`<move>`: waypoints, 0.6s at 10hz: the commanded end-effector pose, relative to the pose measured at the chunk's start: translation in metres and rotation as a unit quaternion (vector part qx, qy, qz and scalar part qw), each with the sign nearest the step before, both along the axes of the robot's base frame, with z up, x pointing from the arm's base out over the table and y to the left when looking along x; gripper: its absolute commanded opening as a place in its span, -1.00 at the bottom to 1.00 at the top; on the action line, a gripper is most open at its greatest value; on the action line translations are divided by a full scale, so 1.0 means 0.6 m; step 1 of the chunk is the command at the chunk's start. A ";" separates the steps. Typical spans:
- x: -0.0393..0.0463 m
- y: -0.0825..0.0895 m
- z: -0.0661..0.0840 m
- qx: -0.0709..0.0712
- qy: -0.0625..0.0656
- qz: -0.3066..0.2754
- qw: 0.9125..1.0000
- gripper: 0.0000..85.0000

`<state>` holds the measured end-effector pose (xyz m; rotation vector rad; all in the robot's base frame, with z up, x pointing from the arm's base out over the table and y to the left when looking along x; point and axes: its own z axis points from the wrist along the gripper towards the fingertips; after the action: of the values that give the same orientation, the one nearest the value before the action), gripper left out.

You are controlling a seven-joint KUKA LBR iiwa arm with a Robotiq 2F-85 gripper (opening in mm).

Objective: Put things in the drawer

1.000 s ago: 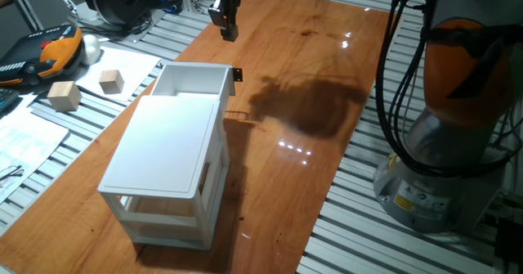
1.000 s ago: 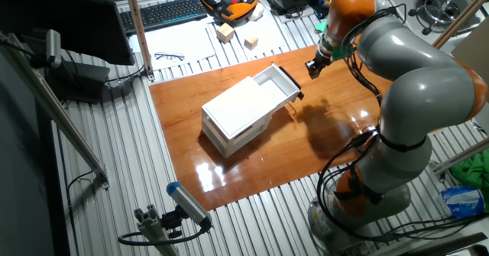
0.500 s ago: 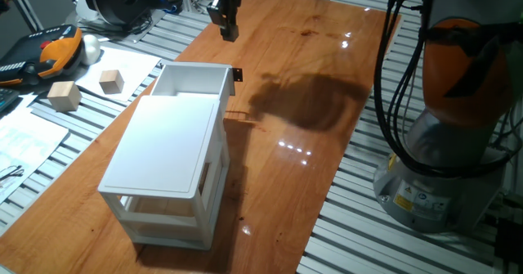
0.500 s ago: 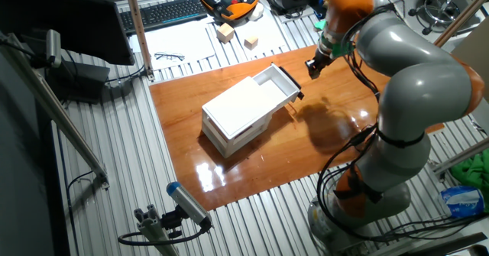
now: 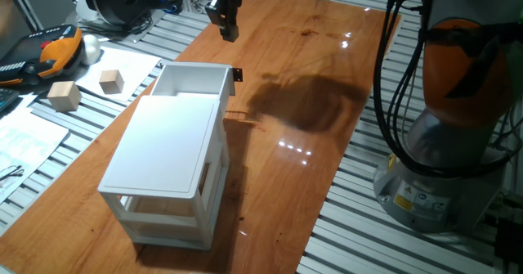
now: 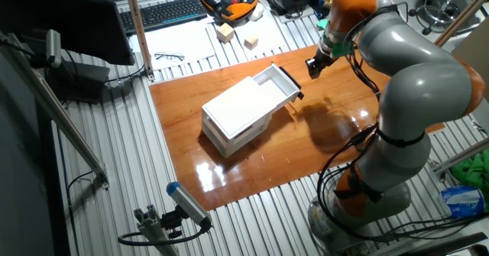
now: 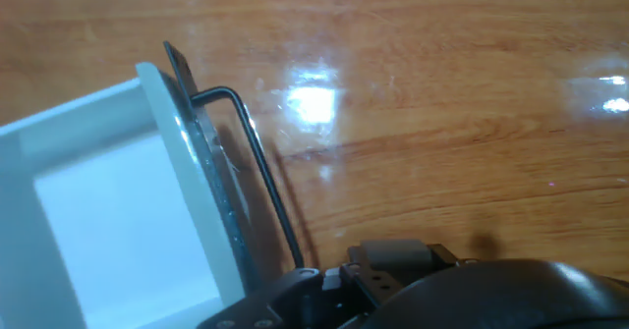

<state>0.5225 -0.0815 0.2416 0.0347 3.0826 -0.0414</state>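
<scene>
In one fixed view the white cabinet (image 5: 167,172) fills the lower left of the frame, on the wooden tabletop (image 5: 302,86). Its top drawer (image 5: 192,80) is pulled out toward the upper middle, white inside, with a dark handle (image 5: 238,74) on its front. Above the drawer front, at the top of the frame, hangs the end effector (image 5: 226,30), clear of the drawer; whether its fingers are spread or pressed together cannot be told. Two pale blocks (image 5: 64,96) lie at the far left on paper. The tiny cube is the smaller of the two.
</scene>
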 end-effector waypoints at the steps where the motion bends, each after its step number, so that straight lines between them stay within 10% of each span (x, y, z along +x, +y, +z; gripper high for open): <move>1: -0.001 0.001 -0.001 0.014 -0.011 -0.007 1.000 -1.00; 4: 0.012 0.040 0.013 0.039 -0.010 0.010 0.999 -1.00; 6: 0.017 0.100 0.037 0.022 -0.008 0.023 0.999 -1.00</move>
<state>0.5323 -0.0380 0.2641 -0.0320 3.0675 0.0334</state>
